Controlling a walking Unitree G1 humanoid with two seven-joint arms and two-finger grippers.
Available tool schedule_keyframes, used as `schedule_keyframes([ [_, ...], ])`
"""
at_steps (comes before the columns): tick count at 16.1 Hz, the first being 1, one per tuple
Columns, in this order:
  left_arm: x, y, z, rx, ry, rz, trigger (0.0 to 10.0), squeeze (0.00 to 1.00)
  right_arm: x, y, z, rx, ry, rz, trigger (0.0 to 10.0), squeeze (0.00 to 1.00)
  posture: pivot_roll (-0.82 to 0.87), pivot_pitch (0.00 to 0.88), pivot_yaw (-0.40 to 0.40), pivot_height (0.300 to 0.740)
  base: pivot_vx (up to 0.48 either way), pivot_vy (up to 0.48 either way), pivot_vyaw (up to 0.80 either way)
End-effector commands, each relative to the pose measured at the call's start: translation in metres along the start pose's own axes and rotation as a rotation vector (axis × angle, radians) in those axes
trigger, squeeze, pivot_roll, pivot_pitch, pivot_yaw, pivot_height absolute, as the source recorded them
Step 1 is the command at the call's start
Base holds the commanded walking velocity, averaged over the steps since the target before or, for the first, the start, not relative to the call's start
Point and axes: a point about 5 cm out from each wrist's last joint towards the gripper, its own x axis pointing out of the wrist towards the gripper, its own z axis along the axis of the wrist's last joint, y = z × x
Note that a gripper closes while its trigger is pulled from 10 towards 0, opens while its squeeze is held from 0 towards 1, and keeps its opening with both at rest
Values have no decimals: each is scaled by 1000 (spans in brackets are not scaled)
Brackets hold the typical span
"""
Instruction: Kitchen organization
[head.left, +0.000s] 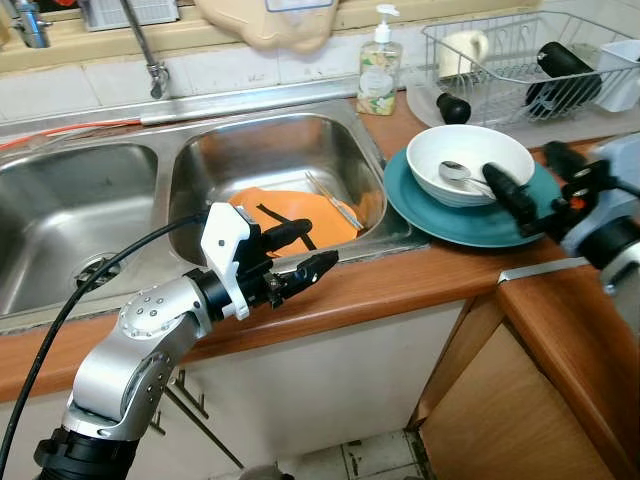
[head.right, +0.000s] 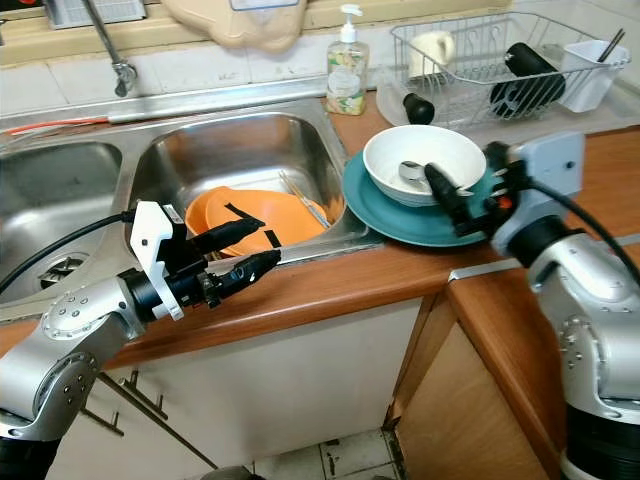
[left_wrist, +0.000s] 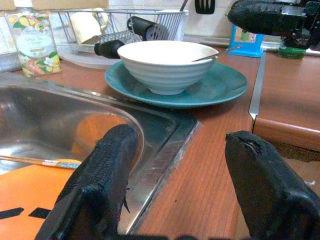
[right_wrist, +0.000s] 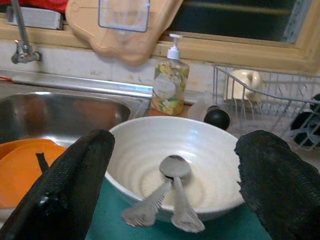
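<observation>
We held our right gripper (right_wrist: 170, 185), fingers spread and grasping nothing, beside the white bowl (head.right: 423, 163) holding two spoons (right_wrist: 172, 195) on the teal plate (head.right: 400, 222); our left gripper (head.left: 300, 252) hovered unclenched over the sink's (head.left: 270, 160) rim.

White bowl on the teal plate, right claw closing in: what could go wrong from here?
1. The white bowl merely sits on the teal plate; gripping the rim could tip or slide it.
2. Two spoons lie loose inside and may spill out if it tilts.
3. The right claw, open, is beside the bowl; a push toward the sink could nudge the plate, which sits at its edge.
</observation>
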Motion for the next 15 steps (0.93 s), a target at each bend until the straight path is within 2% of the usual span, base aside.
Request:
schedule_keyframes([
  [1,0,0,5,14,-5,-8,10000,0,-3,-6,-2,8,23,-32,10000,0,-46,0,95,740,0,0,0],
  [4,-1,0,5,13,-2,-12,10000,0,-5,-15,-9,68,35,-88,10000,0,-46,0,97,740,0,0,0],
  [5,-1,-1,4,11,1,-17,10000,0,-6,-18,-10,129,8,-104,10000,0,-46,0,97,740,0,0,0],
  [8,-1,-2,3,8,10,-30,10000,0,-7,-17,-23,98,81,-92,10000,0,-47,0,99,740,0,0,0],
  [9,-1,-3,3,8,12,-33,10000,0,-6,-14,-26,94,94,-71,5765,0,-47,0,99,740,0,0,0],
  [10,-1,-3,3,8,13,-34,10000,0,-5,-12,-27,93,95,-52,3294,0,-47,0,99,740,0,0,0],
  [12,-1,-3,3,9,14,-33,10000,0,-2,-8,-27,98,88,-29,2353,0,-47,0,99,740,0,0,0],
  [13,-1,-3,3,9,15,-33,10000,0,0,-7,-26,97,87,-25,2627,0,-44,0,101,740,0,0,0],
  [14,-1,-2,3,10,16,-30,10000,0,3,-7,-26,92,86,-22,2196,0,-44,0,101,740,0,0,0],
  [15,-1,-2,3,11,16,-27,10000,0,5,-8,-26,91,86,-21,1333,0,-44,0,101,740,0,0,0],
])
